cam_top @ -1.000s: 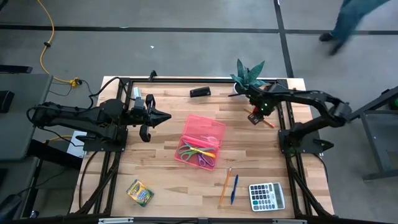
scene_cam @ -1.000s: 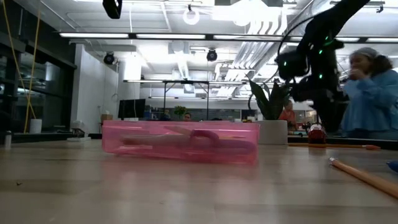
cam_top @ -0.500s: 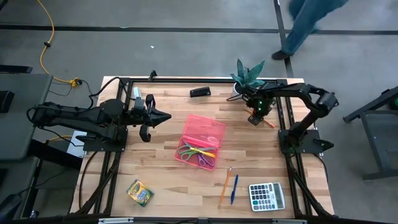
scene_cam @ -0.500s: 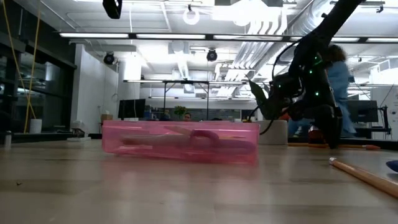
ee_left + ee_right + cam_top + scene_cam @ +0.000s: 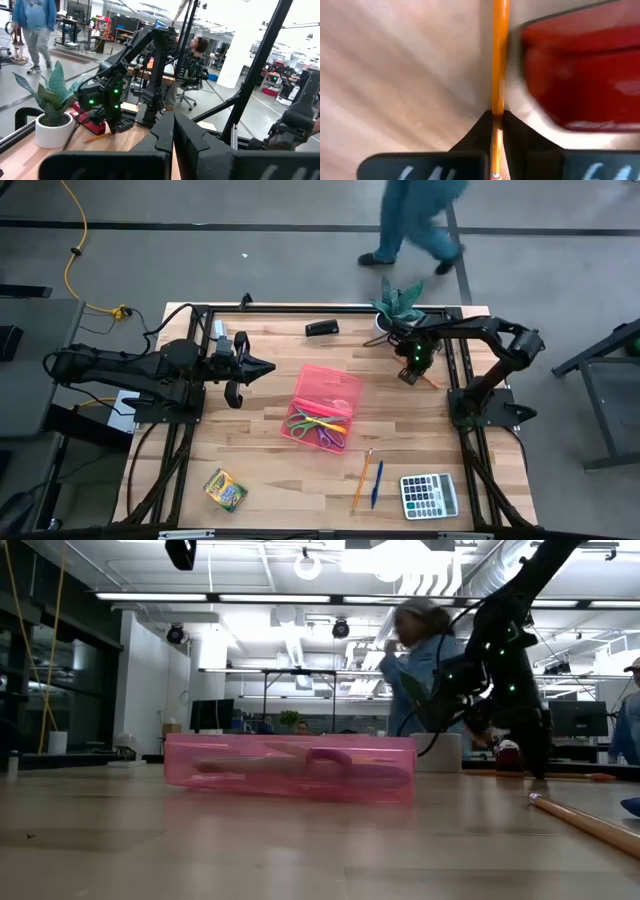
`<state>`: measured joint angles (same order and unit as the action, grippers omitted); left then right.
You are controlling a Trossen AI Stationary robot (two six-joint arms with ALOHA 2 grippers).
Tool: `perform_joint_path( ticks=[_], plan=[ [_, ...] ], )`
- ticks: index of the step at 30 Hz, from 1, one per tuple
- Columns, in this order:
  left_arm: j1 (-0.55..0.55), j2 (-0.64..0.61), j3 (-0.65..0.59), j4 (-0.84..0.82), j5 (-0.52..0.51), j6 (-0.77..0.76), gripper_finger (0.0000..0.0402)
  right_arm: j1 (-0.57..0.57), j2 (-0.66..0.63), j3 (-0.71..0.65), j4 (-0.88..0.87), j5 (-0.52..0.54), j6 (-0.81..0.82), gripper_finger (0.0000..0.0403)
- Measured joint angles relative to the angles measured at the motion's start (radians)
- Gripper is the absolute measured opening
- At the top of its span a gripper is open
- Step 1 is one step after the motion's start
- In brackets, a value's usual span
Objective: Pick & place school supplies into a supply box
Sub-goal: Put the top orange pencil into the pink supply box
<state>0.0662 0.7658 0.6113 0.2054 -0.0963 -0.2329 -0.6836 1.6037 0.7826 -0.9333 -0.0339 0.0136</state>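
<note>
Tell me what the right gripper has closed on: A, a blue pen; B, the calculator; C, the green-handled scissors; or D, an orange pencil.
D: the right wrist view shows the right gripper shut on a slim orange pencil beside a red object on the table's far right side.

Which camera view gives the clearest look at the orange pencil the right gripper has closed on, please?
The right wrist view: the orange pencil fills the frame, pinched by the right gripper beside a red object. The high view shows only a sliver; the left wrist view a distant streak.
</note>
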Motion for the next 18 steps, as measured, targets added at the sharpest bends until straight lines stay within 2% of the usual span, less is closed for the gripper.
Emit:
perform_joint_path(
  ticks=[5,10,15,18],
  plan=[
    [0.000,0.000,0.000,0.000,0.000,0.000,0.0000,0.097,-0.066,-0.004,-0.035,-0.132,0.068,0.0005],
    [0.000,0.000,0.000,0.000,0.006,0.000,0.0000,0.286,-0.153,-0.043,0.024,-0.222,0.205,0.0002],
    [0.000,0.000,0.000,-0.008,0.007,0.000,0.0000,0.524,-0.246,-0.116,0.302,-0.258,0.466,0.0001],
    [0.000,0.000,0.000,-0.008,0.008,0.000,0.0000,0.654,-0.286,-0.141,0.521,-0.193,0.608,0.0001]
  ],
)
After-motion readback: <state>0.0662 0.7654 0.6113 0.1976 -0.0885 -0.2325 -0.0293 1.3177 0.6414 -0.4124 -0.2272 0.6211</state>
